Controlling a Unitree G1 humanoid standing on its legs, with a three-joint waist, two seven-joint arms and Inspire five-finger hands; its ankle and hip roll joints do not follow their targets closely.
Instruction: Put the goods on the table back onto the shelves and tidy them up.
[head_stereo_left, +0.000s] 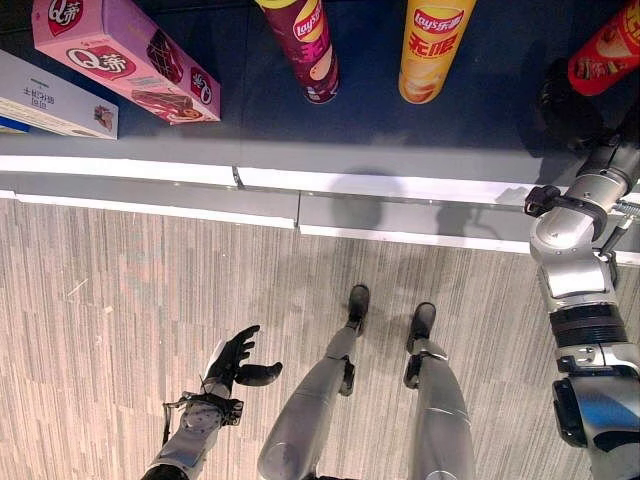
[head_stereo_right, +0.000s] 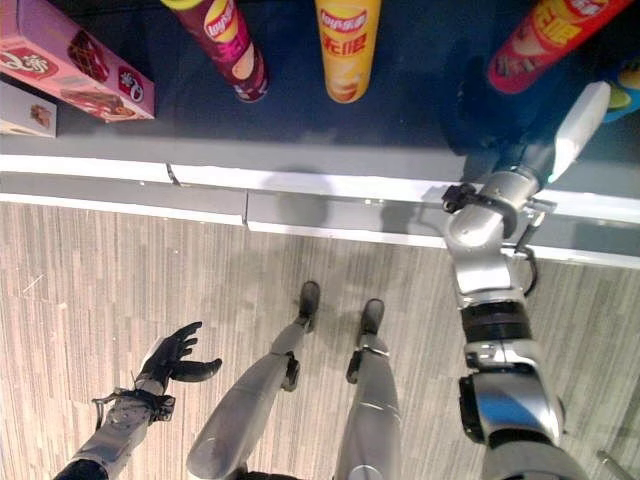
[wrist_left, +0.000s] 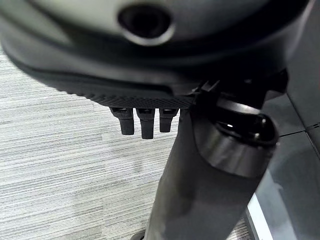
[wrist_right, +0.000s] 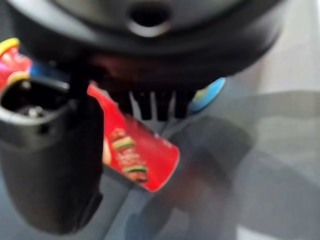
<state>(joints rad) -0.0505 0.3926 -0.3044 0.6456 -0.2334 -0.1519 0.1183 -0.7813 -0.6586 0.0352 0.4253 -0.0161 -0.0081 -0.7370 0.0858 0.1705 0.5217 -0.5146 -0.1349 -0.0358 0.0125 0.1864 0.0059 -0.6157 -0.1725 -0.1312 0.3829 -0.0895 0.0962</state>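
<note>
While the right arm reaches over the shelf edge toward the red chip can (head_stereo_left: 604, 48), the right hand (wrist_right: 150, 102) shows in its wrist view just above and beside that can, its fingers (wrist_right: 156, 104) pointing nearly level in a row, not curled round anything; whether they touch the can cannot be told. The can stands on the dark shelf (head_stereo_left: 400, 130) at the far right, well apart from the yellow chip can (head_stereo_left: 428, 48), the maroon chip can (head_stereo_left: 305, 48) and the pink box (head_stereo_left: 125, 55). To do this step well, the hand should probably nudge or set the red can gently into line with the other two cans, keeping it upright, since a tall can likely tips if pushed high. The left hand (head_stereo_left: 238, 362) hangs low over the floor, fingers loosely spread and empty.
</note>
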